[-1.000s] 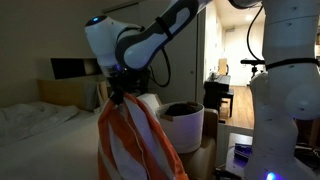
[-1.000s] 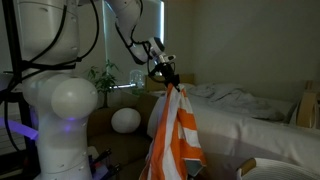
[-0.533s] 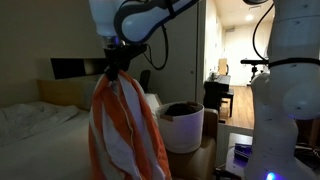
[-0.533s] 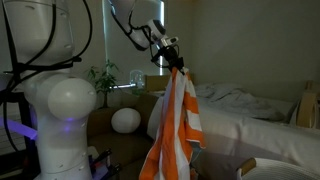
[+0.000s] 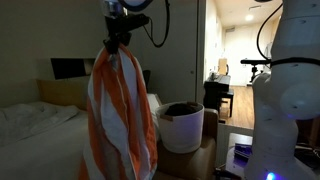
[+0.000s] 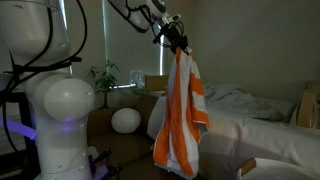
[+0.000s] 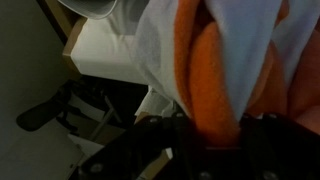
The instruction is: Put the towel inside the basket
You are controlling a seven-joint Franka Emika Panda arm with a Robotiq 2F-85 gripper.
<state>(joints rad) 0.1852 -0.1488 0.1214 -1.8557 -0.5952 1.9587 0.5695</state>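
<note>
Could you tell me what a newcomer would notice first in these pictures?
The orange-and-white striped towel hangs full length from the gripper, which is shut on its top end high in both exterior views. The white basket stands low beside it, dark mouth open; a bed with white bedding lies behind.

A long orange-and-white striped towel [image 5: 120, 115] is hanging in loose folds from its top end; a round white smooth-sided basket [image 5: 182, 135] is standing upright at its 4 o'clock.
</note>
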